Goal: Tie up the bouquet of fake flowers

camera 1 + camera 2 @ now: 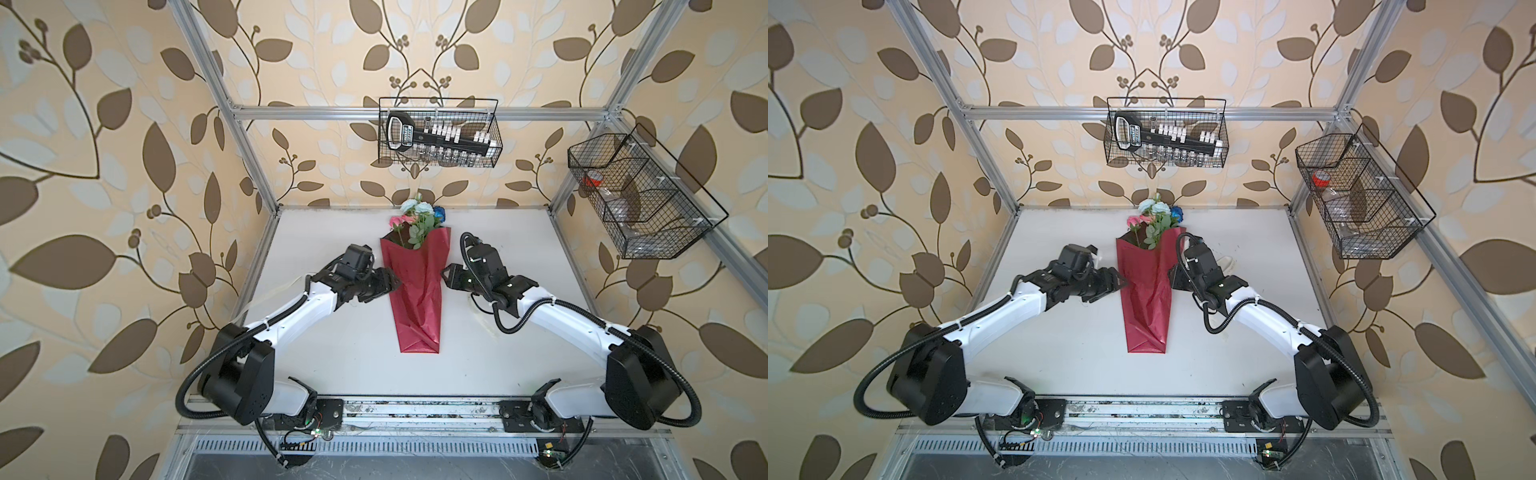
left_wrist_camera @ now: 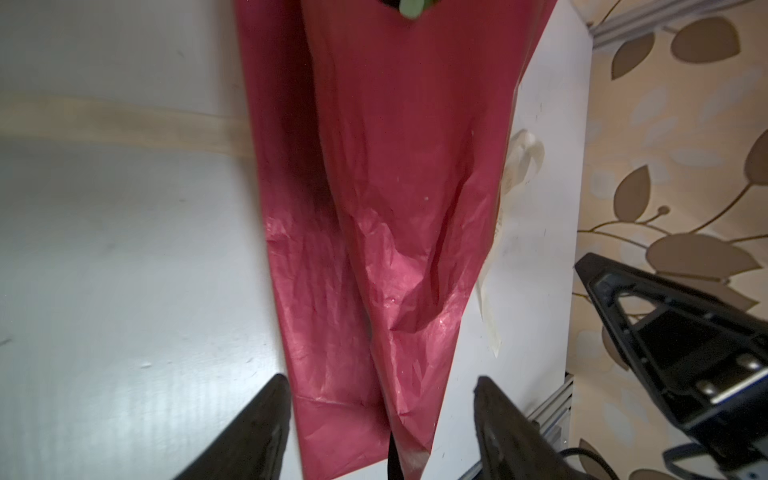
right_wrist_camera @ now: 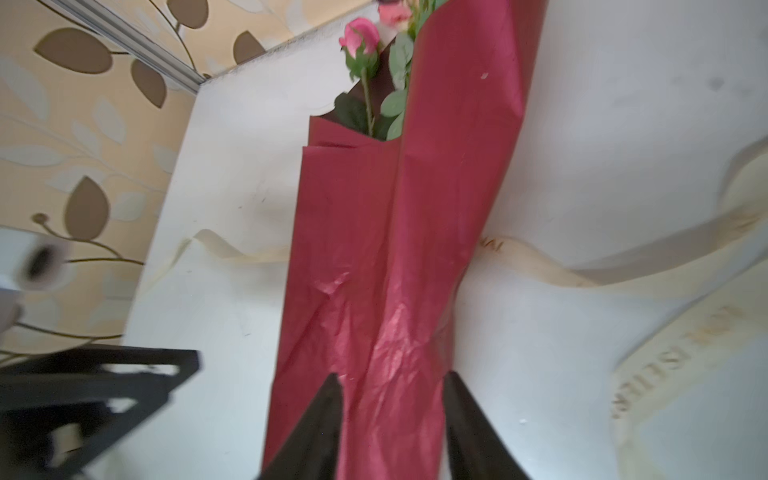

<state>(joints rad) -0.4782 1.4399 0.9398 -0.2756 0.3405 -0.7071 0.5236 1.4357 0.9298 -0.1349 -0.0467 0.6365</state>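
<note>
Spreading across both top views, the white counter point(image 1: 353, 332) carries everything, while the wrist views catch only patches of it. Two wire baskets point(image 1: 440, 133) hang on the frame, one behind and one to the right, and only the top views show them.

Lengthwise down the middle of the counter lies the red wrapping sheet point(image 1: 417, 299). It is folded into a cone, with its wide mouth toward the back wall and its narrow end toward the arm bases. The bouquet of fake flowers point(image 1: 415, 220) lies inside it, blooms and leaves poking out of the mouth near the back edge. From above, pink, pale-blue and dark-blue heads show together. The right wrist view gives only pink buds and green leaves, and the left wrist view a single leaf tip.

A cream printed ribbon point(image 3: 540, 266) crosses the sheet and shows on both sides of it in the right wrist view. From above only a scrap is visible.

The left gripper point(image 1: 395, 286) sits at the sheet's left edge, jaws wide apart and holding nothing. The right gripper point(image 1: 444, 274) meets the right edge. Its blurred wrist view shows jaws partway apart with red sheet between them, and I cannot tell whether they pinch it.
</note>
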